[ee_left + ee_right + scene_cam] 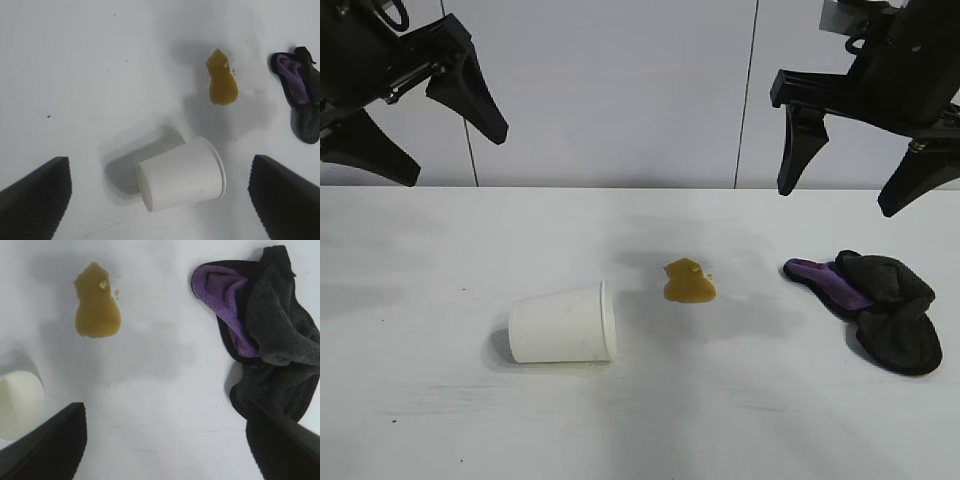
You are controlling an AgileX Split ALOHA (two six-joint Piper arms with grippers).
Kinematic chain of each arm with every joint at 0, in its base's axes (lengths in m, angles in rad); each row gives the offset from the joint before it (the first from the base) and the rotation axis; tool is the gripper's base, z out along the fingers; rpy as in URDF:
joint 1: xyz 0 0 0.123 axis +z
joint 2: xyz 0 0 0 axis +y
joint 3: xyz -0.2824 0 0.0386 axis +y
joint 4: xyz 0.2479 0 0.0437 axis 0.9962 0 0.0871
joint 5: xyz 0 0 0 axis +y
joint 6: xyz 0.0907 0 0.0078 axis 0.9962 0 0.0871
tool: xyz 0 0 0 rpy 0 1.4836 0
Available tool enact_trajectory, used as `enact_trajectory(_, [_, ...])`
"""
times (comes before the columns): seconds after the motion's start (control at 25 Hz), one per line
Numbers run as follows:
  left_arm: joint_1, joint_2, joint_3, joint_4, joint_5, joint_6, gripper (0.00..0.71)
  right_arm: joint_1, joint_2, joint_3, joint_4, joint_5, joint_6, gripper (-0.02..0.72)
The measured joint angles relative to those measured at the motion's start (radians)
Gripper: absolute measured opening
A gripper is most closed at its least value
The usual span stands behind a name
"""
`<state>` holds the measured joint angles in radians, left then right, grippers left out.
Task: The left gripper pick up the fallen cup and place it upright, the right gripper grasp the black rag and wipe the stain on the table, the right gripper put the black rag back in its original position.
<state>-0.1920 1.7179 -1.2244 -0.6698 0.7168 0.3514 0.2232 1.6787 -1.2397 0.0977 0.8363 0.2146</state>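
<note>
Both grippers are hanging wide open and empty: the left gripper (pixel 438 128) at upper left, the right gripper (pixel 845 190) at upper right, above the fallen cup (pixel 563 325), the stain (pixel 688 281) and the black rag (pixel 880 305).

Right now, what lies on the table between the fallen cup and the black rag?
The exterior view shows only the stain between the cup and the black rag. It touches neither, and bare table lies on both its sides.

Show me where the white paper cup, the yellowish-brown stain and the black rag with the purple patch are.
white paper cup (pixel 560 326): exterior view, middle of its side wall.
yellowish-brown stain (pixel 689 283): exterior view, centre of the blotch.
black rag with purple patch (pixel 890 305): exterior view, on the black cloth.
</note>
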Motion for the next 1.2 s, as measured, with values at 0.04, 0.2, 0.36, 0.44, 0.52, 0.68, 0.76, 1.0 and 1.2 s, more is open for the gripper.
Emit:
enact_trajectory(0.04, [0.0, 0.0, 0.0, 0.0, -0.015, 0.0, 0.694, 0.0, 0.0, 0.0, 0.0, 0.0, 0.0, 0.601])
enact_trajectory(0.2, [0.0, 0.0, 0.0, 0.0, -0.052, 0.007, 0.694, 0.0, 0.0, 0.0, 0.0, 0.002, 0.0, 0.601])
enact_trajectory(0.36, [0.0, 0.001, -0.016, 0.0, -0.017, 0.04, 0.694, 0.0, 0.0, 0.0, 0.0, 0.003, 0.0, 0.601])
enact_trajectory(0.44, [-0.007, 0.003, -0.034, 0.006, 0.087, 0.151, 0.694, 0.0, 0.0, 0.0, 0.0, 0.003, 0.0, 0.601])
enact_trajectory(0.52, [-0.035, 0.006, -0.04, 0.01, 0.198, 0.314, 0.694, 0.0, 0.0, 0.0, 0.0, 0.003, -0.002, 0.601])
enact_trajectory(0.68, [-0.15, 0.011, -0.041, 0.03, 0.267, 0.568, 0.694, 0.0, 0.0, 0.0, 0.0, 0.005, -0.025, 0.601])
enact_trajectory(0.76, [-0.218, 0.013, -0.041, 0.084, 0.251, 0.627, 0.694, 0.0, 0.0, 0.0, 0.0, 0.007, -0.032, 0.601])
enact_trajectory(1.0, [-0.4, 0.016, -0.041, 0.393, 0.096, 0.546, 0.694, 0.0, 0.0, 0.0, 0.0, 0.014, -0.045, 0.601])
enact_trajectory(1.2, [-0.419, 0.098, -0.046, 0.447, 0.062, 0.508, 0.694, 0.0, 0.0, 0.0, 0.0, 0.019, -0.052, 0.601])
